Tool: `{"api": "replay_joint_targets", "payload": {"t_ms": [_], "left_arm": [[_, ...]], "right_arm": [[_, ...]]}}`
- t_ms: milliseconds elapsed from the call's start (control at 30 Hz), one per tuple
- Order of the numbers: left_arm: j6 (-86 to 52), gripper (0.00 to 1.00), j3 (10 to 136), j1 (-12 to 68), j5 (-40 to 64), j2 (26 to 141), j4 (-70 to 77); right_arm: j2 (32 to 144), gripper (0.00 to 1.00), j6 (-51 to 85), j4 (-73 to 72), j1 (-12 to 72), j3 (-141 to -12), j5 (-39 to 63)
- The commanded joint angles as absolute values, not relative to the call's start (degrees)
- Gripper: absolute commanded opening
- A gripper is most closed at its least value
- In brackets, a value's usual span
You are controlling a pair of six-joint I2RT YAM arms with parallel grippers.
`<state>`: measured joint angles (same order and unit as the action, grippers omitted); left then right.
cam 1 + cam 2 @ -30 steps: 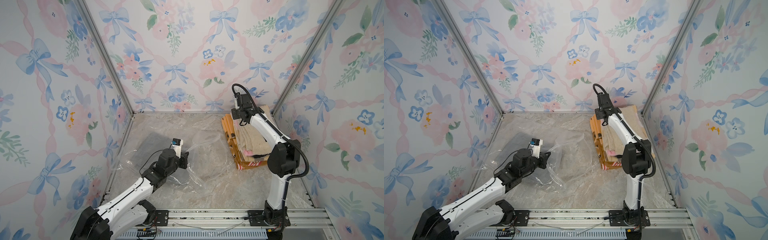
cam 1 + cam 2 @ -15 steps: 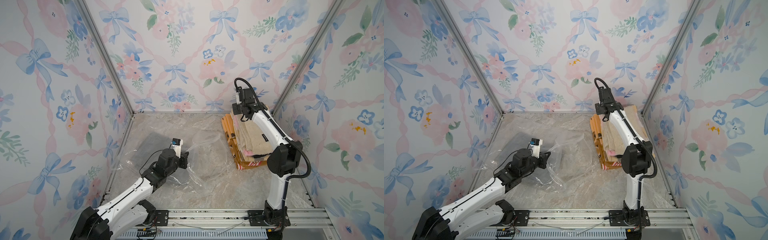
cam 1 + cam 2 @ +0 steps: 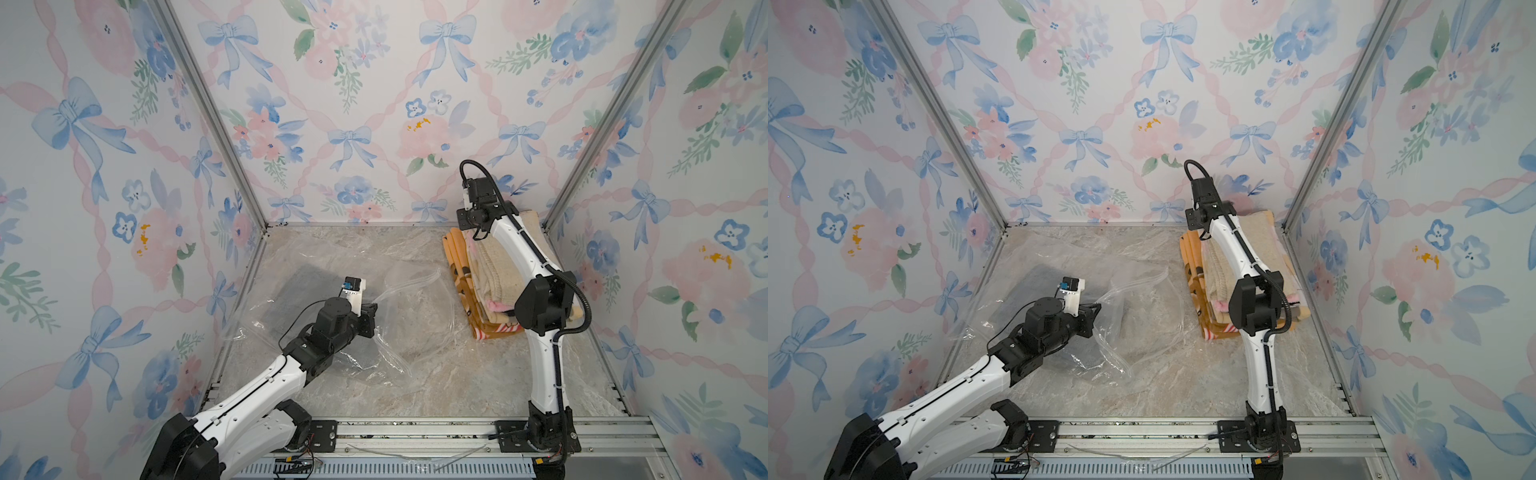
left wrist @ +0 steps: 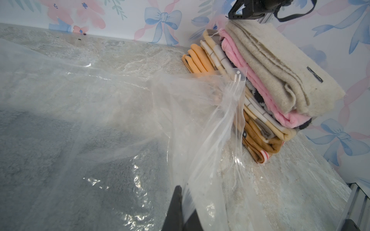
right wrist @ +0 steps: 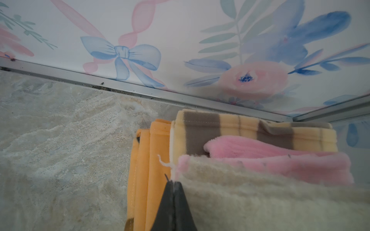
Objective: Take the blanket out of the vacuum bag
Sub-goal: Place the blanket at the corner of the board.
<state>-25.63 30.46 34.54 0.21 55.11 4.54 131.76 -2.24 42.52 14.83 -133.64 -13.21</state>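
The vacuum bag [image 3: 415, 299] [image 3: 1142, 299] lies crinkled and transparent on the marble floor, left of centre. Inside it, at its left end, a flat grey blanket [image 3: 307, 282] [image 4: 60, 160] shows through the film. My left gripper [image 3: 371, 314] [image 4: 184, 200] is shut on a fold of the bag's plastic, just right of the blanket and lifting it a little. My right gripper [image 3: 464, 224] [image 5: 173, 183] is shut at the far corner of a cream blanket [image 5: 260, 200]. A white thread from that corner sits at its tips.
A stack of folded blankets [image 3: 494, 270] [image 4: 260, 100], orange, checked, pink and cream, stands by the right wall near the far corner. The bag's zip-seal edge [image 4: 237, 80] reaches it. Flowered walls close three sides. A metal rail [image 3: 415, 432] runs along the front.
My right gripper has shifted a little over the far corner of the stack. The left arm and the bag have not visibly moved.
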Motion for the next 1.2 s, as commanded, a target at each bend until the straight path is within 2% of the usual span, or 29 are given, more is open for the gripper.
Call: {"api": "replay_joint_targets", "payload": {"t_ms": [0,167,267,467,533,600,800,933,1167], "left_arm": [[-25.56,0.0,30.92,34.91,-0.26,55.05,3.18],[-25.55,0.0,31.05,34.9,-0.05,55.27,3.26],[-25.58,0.0,31.74,34.96,0.08,55.04,2.6],[-25.8,0.0,31.05,35.13,-0.15,52.62,1.8],[-25.83,0.0,30.78,35.01,-0.1,52.21,1.85],[-25.76,0.0,30.77,35.08,0.01,52.2,1.98],[-25.68,0.0,31.32,35.25,1.09,53.01,2.9],[-25.22,0.0,32.23,35.39,1.47,54.64,3.26],[-25.14,0.0,34.29,36.71,2.39,58.42,5.49]], "right_arm": [[130.96,0.0,-1.2,42.47,14.13,-133.52,-9.99],[128.45,0.02,-1.25,39.42,13.98,-129.61,-7.16],[127.03,0.14,-0.94,38.22,13.81,-128.29,-5.14],[120.1,0.26,2.37,35.18,12.1,-122.98,0.64],[116.72,0.35,3.84,34.17,11.21,-119.49,1.98],[112.24,0.44,5.28,32.49,10.0,-113.85,3.51],[94.33,0.58,11.01,21.38,7.07,-87.63,7.21],[85.64,0.62,13.8,21.66,3.92,-77.8,8.86],[78.41,0.62,19.24,20.49,-7.69,-65.12,9.43]]}}
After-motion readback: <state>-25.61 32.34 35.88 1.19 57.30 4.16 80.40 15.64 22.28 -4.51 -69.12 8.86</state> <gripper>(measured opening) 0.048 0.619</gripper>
